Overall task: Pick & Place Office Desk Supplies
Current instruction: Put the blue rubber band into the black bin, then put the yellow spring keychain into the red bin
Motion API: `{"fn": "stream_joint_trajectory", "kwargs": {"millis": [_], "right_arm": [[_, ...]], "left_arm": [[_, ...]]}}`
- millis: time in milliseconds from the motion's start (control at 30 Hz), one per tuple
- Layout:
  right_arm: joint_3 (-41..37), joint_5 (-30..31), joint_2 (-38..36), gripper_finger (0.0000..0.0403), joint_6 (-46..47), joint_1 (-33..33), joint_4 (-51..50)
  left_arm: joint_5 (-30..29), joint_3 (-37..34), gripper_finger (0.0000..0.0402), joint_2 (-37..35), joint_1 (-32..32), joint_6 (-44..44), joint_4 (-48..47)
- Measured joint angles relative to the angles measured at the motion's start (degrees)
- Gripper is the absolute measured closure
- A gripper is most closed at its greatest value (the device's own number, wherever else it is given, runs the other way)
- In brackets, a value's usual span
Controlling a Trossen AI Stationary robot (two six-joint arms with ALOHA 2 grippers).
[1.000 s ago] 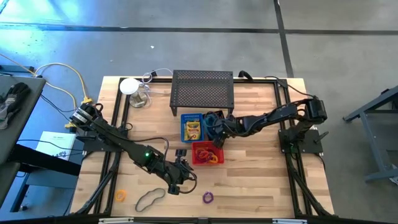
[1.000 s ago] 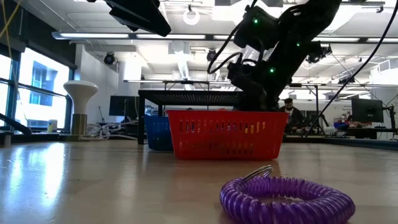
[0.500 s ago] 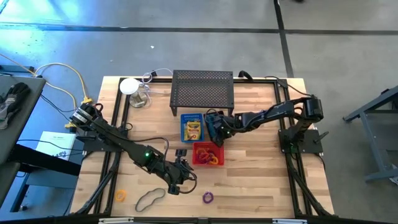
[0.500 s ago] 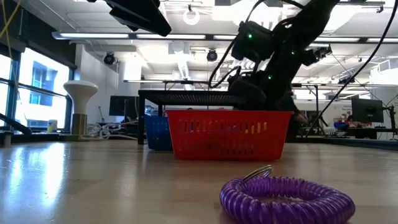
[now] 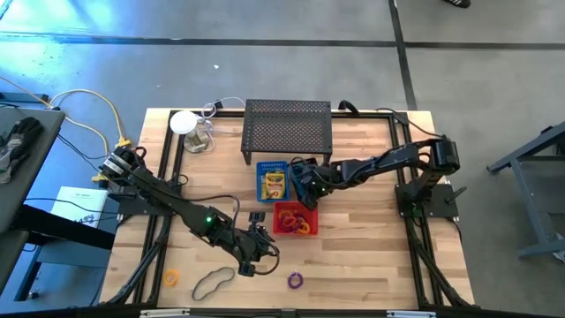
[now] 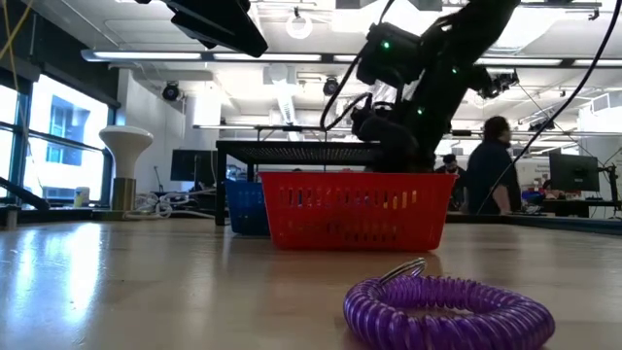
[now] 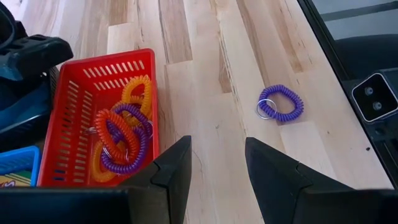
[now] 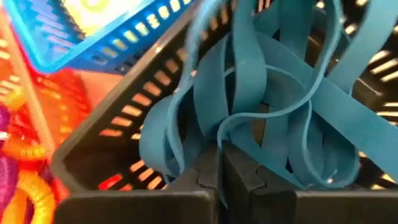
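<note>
My right gripper point(image 8: 219, 163), fingers pinched together on blue looped bands point(image 8: 273, 93), hangs over the black bin point(image 8: 99, 155) beside the red bin point(image 5: 294, 217).

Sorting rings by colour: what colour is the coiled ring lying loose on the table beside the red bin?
Purple ring, clearest in the left wrist view.

two bins point(image 5: 273, 179) stand side by side before the mesh rack point(image 5: 288, 129), a third bin point(image 5: 296, 217) nearer; coiled rings point(image 7: 118, 140) lie inside it, two rings point(image 5: 295, 281) apart on the table point(image 5: 371, 256).
</note>
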Motion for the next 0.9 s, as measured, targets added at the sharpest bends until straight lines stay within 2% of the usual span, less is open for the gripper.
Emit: {"fn": "stream_joint_trajectory", "kwargs": {"millis": [167, 367, 700, 900], "right_arm": [[3.59, -0.14, -0.11, 0.0400, -1.76, 0.33, -5.57], [4.39, -0.21, -0.11, 0.0389, -3.05, 0.33, -9.46], [4.40, 1.20, -0.97, 0.0265, -4.20, 0.30, -10.13], [6.09, 1.16, -4.46, 0.0244, -4.48, 0.52, -11.60]], "left_arm": [[0.00, 0.00, 0.0256, 0.00, 0.01, -0.02, 0.00], [0.00, 0.00, 0.0256, 0.02, 0.00, -0.05, -0.02], [0.00, 0.00, 0.0256, 0.02, 0.00, -0.11, -0.04], [-0.02, 0.00, 0.0256, 0.02, 0.00, -0.11, -0.04]]}}
